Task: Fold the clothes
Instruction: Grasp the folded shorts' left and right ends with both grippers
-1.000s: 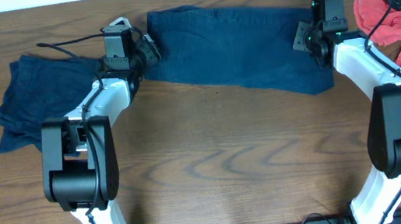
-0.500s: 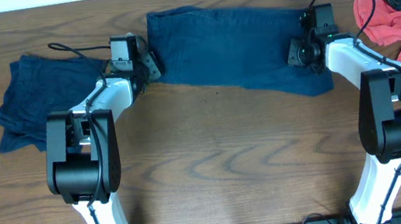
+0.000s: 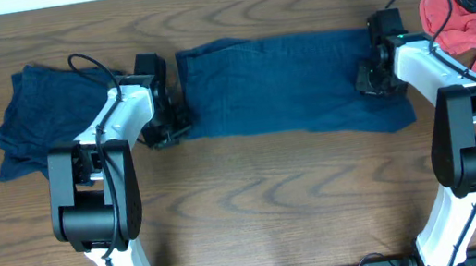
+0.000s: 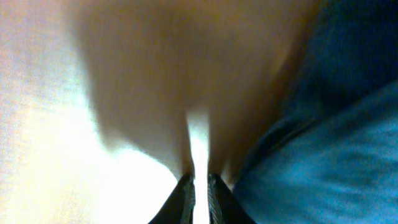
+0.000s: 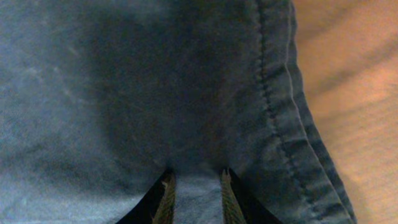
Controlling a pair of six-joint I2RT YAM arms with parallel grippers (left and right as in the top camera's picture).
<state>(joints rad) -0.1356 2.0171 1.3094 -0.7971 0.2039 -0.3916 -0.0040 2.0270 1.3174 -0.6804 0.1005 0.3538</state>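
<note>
Lying flat and spread sideways across the far middle of the worktop (image 3: 257, 205), the garment (image 3: 287, 79) runs between the two arms, one end toward each. It looks like a soft, limp woven cotton, light enough to drag but likely to sag and crease wherever it is not held, so I judge it needs a hold at both ends at once. The best places are the corners or the stitched hem (image 5: 267, 93), where the doubled layers give the pads something firmer to bite. The left gripper (image 4: 199, 186) sits low at the garment's left edge. Its jaws are drawn nearly together with only a bright sliver of worktop between them, and the blue fabric lies just beside them to the right, not in the gap. The right gripper (image 5: 194, 186) rests on the garment's right end, jaws a little apart with cloth across the gap. It does not have a pinch of it yet. A pile (image 3: 26, 121) of blue cloth lies at the far left, and a red cloth (image 3: 455, 14) is bunched at the far right. No brand, label or writing can be read anywhere.
</note>
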